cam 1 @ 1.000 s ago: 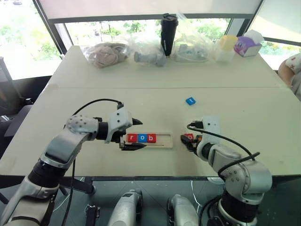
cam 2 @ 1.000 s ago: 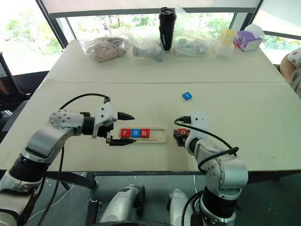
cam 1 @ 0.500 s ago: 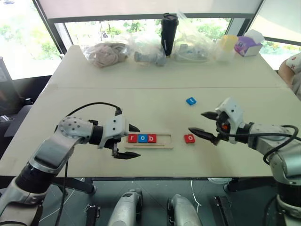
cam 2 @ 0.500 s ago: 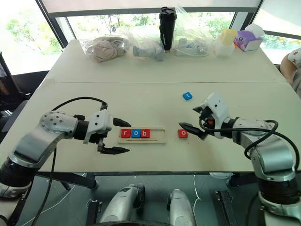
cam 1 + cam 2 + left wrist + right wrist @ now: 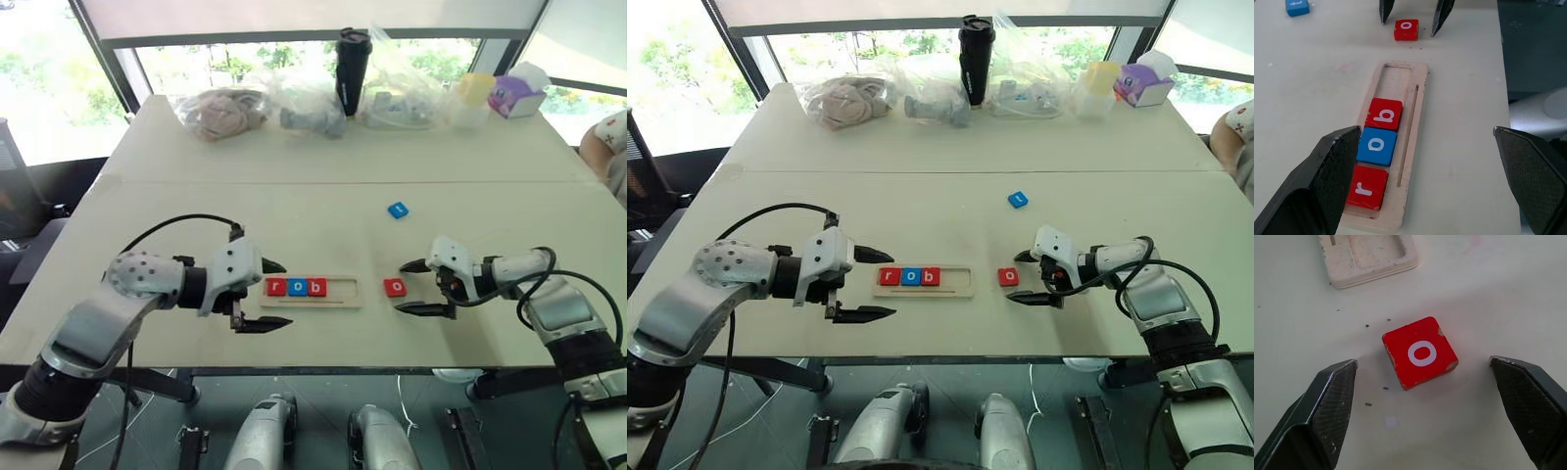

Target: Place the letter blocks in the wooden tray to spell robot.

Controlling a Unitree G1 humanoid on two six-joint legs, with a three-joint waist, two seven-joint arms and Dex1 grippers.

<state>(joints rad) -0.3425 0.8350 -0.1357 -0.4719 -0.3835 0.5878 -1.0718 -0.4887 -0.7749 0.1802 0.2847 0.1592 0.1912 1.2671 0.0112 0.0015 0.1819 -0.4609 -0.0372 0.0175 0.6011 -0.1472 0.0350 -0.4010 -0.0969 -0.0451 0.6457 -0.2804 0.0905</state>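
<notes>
The wooden tray [image 5: 338, 292] lies near the table's front edge. Its left part holds three letter blocks in a row: red r [image 5: 276, 287], blue o [image 5: 297, 287] and red b [image 5: 316, 288]. Its right part is bare. A red o block [image 5: 395, 287] lies flat on the table just right of the tray, and a blue block [image 5: 397, 210] lies farther back. My left gripper [image 5: 287, 294] is open at the tray's left end, holding nothing. My right gripper [image 5: 1423, 361] is open and low over the table, one finger on each side of the red o block, touching neither side.
Along the far edge stand plastic bags [image 5: 223, 108], a black bottle [image 5: 351, 57], a yellow-lidded tub [image 5: 472, 95] and a purple tissue box [image 5: 514, 96]. A person's arm [image 5: 605, 142] shows at the right edge.
My right arm swung out to the right, turned its gripper over, then came back low so that its fingers flank the red o block. My left gripper drew back slightly from the tray.
</notes>
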